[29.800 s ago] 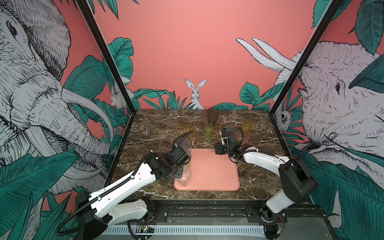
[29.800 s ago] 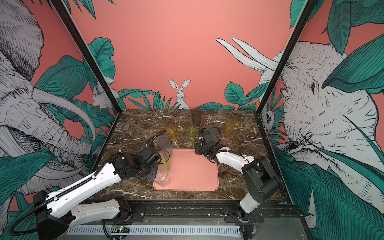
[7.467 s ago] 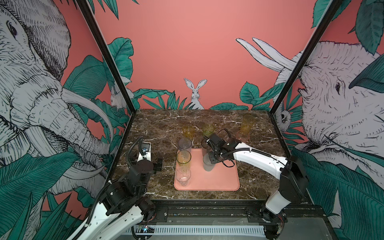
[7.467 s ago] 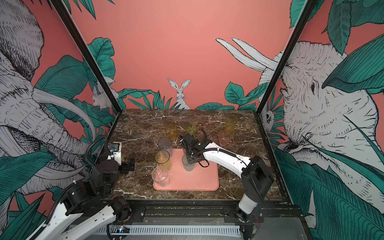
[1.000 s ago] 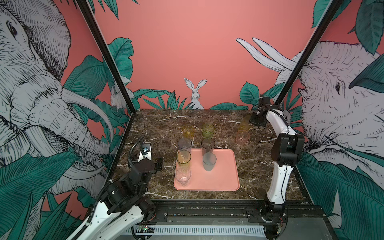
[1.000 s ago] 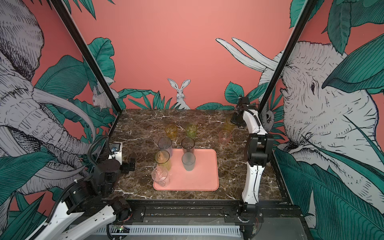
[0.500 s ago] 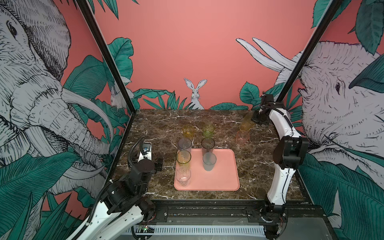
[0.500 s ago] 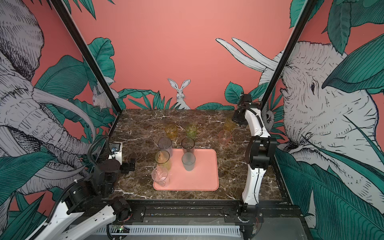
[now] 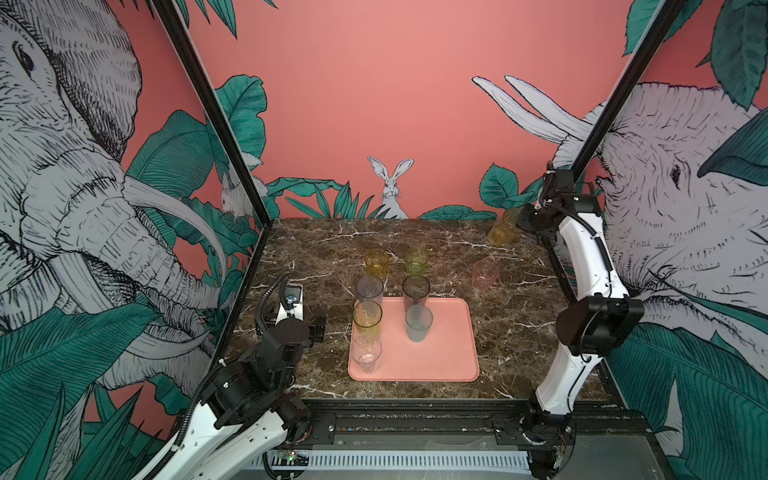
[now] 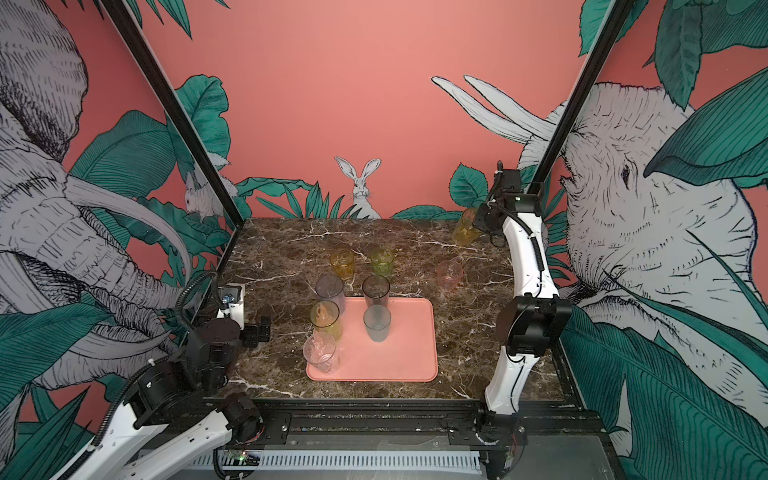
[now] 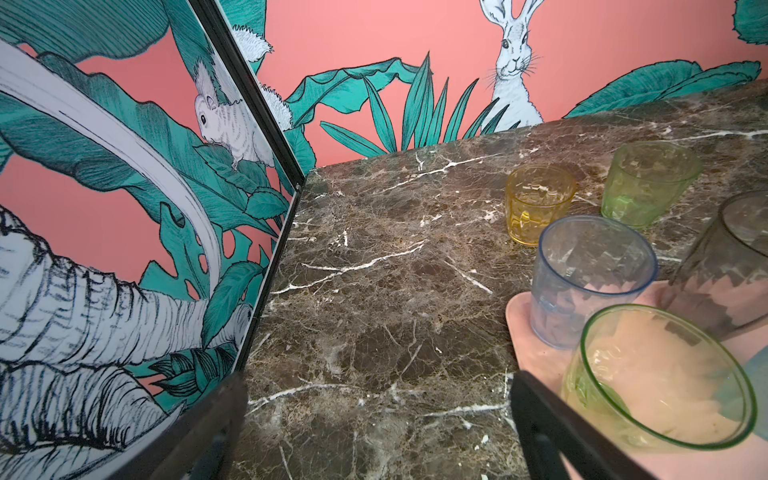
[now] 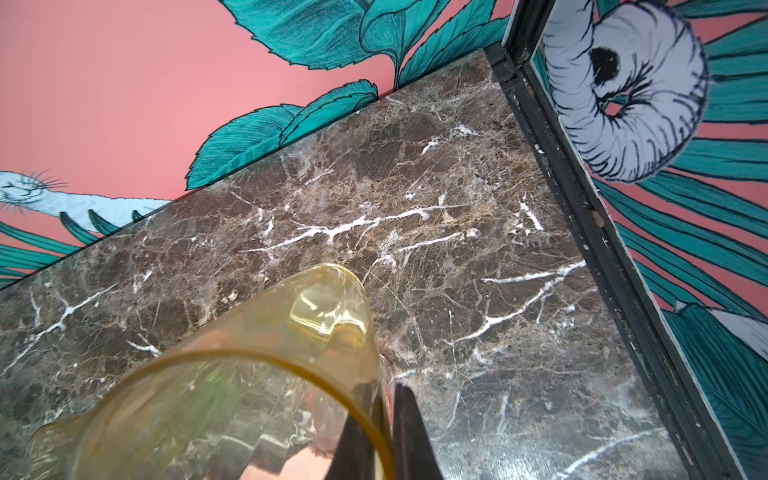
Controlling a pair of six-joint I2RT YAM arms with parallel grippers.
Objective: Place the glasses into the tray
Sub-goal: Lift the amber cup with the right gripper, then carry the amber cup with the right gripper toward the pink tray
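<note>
Amber glass (image 9: 503,230) is clamped at rim by R gripper (image 12: 388,399), one finger inside, tilted, prob. for carry to tray (image 9: 453,361); L gripper (image 11: 376,380) is parked w/ jaws apart.

Five glasses (image 9: 419,322) upright on tray (image 9: 451,357) — three short behind, amber glass (image 9: 504,229) tilted.

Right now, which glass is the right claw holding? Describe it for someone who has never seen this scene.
Look to the far right corner of the marble table. There the right claw pinches the rim of a tall amber tumbler. It is the only glass that leans; the short pink tumbler nearby stands upright.
</note>
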